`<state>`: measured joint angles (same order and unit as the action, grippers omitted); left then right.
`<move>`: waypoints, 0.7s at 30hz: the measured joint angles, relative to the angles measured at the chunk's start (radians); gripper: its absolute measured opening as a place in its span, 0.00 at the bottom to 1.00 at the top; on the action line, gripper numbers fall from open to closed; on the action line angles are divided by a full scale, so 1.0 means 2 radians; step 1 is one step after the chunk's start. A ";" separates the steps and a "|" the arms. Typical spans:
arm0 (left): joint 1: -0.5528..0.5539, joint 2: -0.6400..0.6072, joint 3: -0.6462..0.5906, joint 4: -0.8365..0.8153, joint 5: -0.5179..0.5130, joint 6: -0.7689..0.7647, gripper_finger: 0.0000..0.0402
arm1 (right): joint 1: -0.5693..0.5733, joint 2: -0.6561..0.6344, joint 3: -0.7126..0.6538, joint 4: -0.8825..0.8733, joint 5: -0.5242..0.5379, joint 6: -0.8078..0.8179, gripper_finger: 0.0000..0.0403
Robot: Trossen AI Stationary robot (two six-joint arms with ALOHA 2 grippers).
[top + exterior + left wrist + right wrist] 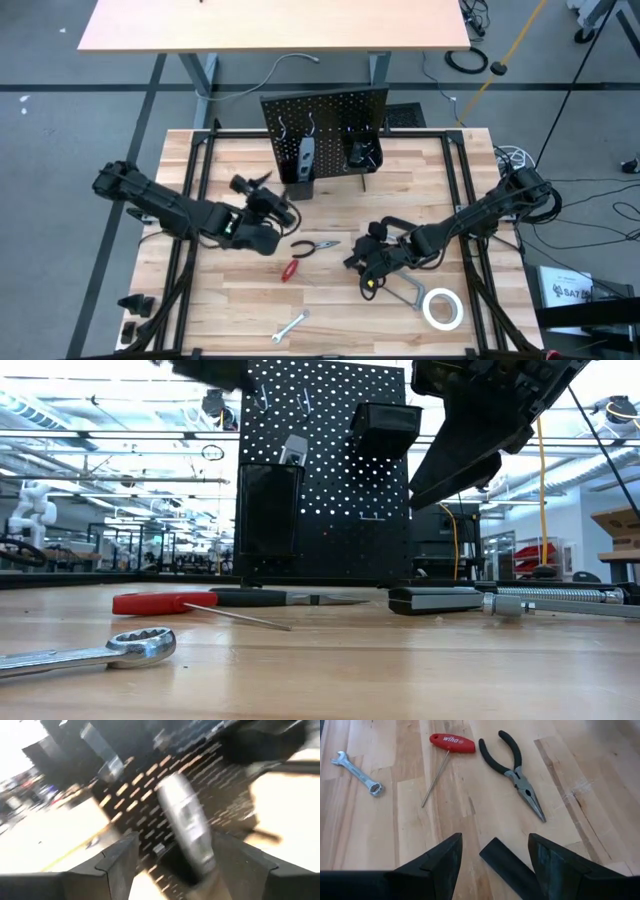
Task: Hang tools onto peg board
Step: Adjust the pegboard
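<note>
The black peg board [325,120] stands upright at the table's far side. A blue-grey level [305,155] sticks out of its left box bin [299,182], and a black tool [360,155] sits at its right bin. My left gripper [255,185] hovers open just left of the bin, facing the blurred level [185,820] with nothing between its fingers. The pliers [315,247], the red-handled screwdriver [290,270], the wrench [290,325], the hacksaw and the tape roll [442,308] lie flat on the table. My right gripper [362,268] hangs open above the hacksaw's handle.
The table's black frame rails [200,180] run along its left and right sides. A second table [270,25] stands beyond the far edge. Bare wood [230,310] lies at the near left. In the right wrist view a dark bar end [507,865] shows between my right fingers.
</note>
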<state>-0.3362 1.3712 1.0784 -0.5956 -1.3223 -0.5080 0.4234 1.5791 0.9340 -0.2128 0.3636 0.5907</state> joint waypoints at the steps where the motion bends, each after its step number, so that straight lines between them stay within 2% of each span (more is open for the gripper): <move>1: 0.008 0.000 0.000 -0.052 -0.002 -0.057 0.63 | 0.001 0.000 0.000 0.000 0.000 0.000 0.55; 4: 0.034 0.000 0.000 -0.155 0.009 -0.187 0.63 | 0.002 0.000 0.000 0.002 0.004 0.000 0.55; 6: 0.049 -0.003 0.000 -0.183 0.022 -0.210 0.63 | 0.002 0.000 0.000 0.004 0.006 -0.001 0.55; 10: 0.068 -0.006 0.000 -0.190 0.075 -0.153 0.60 | 0.001 0.000 0.000 0.003 0.025 -0.009 0.55; 14: 0.071 -0.017 0.000 -0.189 0.118 -0.091 0.52 | 0.001 0.000 0.000 0.002 0.028 -0.016 0.55; 17: 0.070 -0.042 -0.004 -0.192 0.128 -0.070 0.45 | 0.001 0.000 0.000 0.000 0.028 -0.017 0.55; 21: 0.078 -0.107 -0.042 -0.192 0.135 -0.079 0.37 | 0.002 0.000 0.000 -0.005 0.028 -0.016 0.55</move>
<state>-0.1808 1.1579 0.9943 -0.9789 -1.0523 -0.6658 0.4274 1.5791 0.9340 -0.2226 0.4191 0.5585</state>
